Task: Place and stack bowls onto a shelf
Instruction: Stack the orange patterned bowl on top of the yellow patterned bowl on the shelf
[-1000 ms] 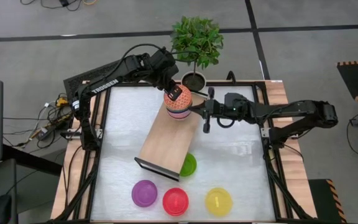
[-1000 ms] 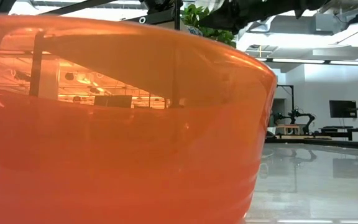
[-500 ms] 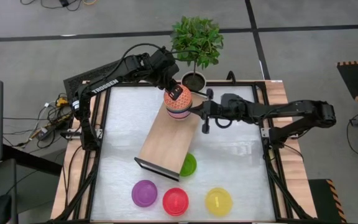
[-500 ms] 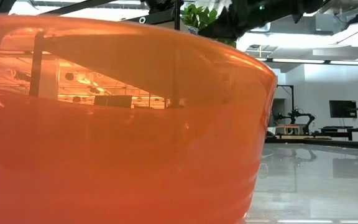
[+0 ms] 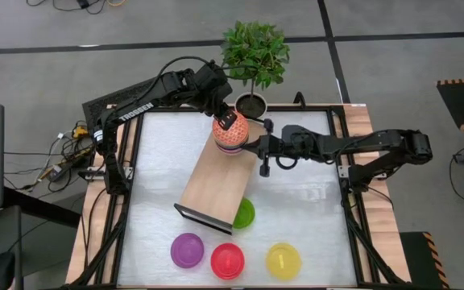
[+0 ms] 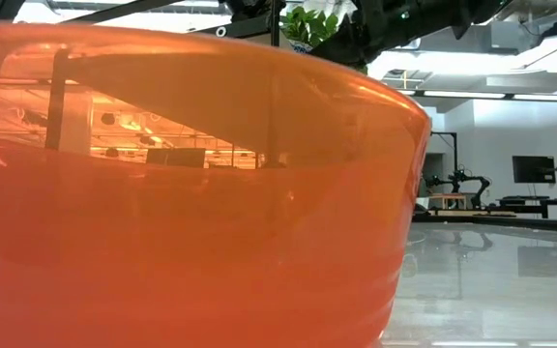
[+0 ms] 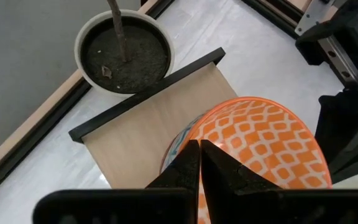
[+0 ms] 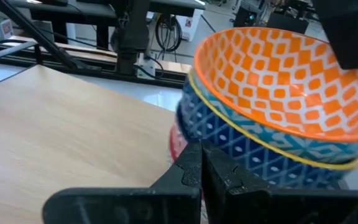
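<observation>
A stack of patterned bowls (image 5: 231,137) stands on the far end of the light-wood shelf (image 5: 210,184). The top bowl (image 7: 260,143) is orange-white inside. Below it sit a blue-white bowl (image 8: 247,146) and a red-white bowl (image 8: 174,146). My left gripper (image 5: 226,121) is above the stack, shut over the top bowl. My right gripper (image 5: 254,146) is shut and level, close beside the stack on its right. Green (image 5: 245,213), purple (image 5: 187,250), red (image 5: 227,260) and yellow (image 5: 283,260) bowls rest on the table. My left gripper does not pinch the top bowl's rim (image 7: 190,127); both fingers are over its inside (image 8: 352,43). The fingers come from above, pointing down. The bowl sits slightly tilted on the stack. My right gripper's fingertips (image 8: 191,155) are right at the stack's foot; whether they touch it, I cannot tell.
A potted plant (image 5: 251,103) stands just beyond the shelf's far end. The green bowl lies against the shelf's near right corner. The red bowl fills most of the low view (image 6: 182,193). Bare tabletop (image 5: 304,209) lies right of the shelf.
My right gripper has gone down a little beside the bowl stack, fingers staying shut. My left gripper and the stack have kept still.
</observation>
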Tool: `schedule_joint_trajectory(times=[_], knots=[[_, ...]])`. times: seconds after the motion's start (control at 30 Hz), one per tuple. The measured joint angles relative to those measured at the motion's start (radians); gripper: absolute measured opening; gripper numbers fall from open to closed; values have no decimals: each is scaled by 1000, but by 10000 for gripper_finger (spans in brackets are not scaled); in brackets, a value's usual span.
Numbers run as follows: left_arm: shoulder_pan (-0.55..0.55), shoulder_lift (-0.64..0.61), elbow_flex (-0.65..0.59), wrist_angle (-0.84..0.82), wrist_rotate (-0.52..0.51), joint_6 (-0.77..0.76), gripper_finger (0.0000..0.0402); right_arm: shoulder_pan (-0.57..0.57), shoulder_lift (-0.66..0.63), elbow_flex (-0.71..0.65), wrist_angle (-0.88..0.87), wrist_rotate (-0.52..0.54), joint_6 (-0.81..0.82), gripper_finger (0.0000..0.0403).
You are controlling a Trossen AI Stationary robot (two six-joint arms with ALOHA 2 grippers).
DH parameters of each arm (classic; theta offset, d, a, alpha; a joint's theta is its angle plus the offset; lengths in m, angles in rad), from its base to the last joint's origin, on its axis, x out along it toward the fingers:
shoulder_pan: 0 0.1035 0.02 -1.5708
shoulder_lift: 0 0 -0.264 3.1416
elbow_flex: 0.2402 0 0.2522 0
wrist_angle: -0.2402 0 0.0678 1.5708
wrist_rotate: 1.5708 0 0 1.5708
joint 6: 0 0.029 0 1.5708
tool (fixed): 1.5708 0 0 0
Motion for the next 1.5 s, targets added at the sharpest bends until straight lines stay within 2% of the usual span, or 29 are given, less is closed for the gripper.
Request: schedule_joint_trajectory(times=[0.27,0.53,1.0,1.17,1.23,1.37,1.43,1.5], knots=[[-1,1,0,-2,-47,-3,0,0,0,0,-16,1,2,20],[1,39,-1,-65,-4,-33,0,0,0,0,-16,1,-5,20],[-3,47,0,-21,6,-22,0,19,-35,2,74,50,-78,20],[-2,43,60,8,0,-14,0,6,-35,1,73,56,-84,20],[-3,41,109,10,-47,2,0,7,-35,1,82,56,-84,20],[-13,37,144,-18,-281,0,0,-8,-35,1,85,56,-84,20],[-9,40,144,-55,-306,1,0,-12,-35,1,87,56,-85,20],[-1,44,133,-75,-278,1,0,-16,-35,1,86,55,-97,20]])
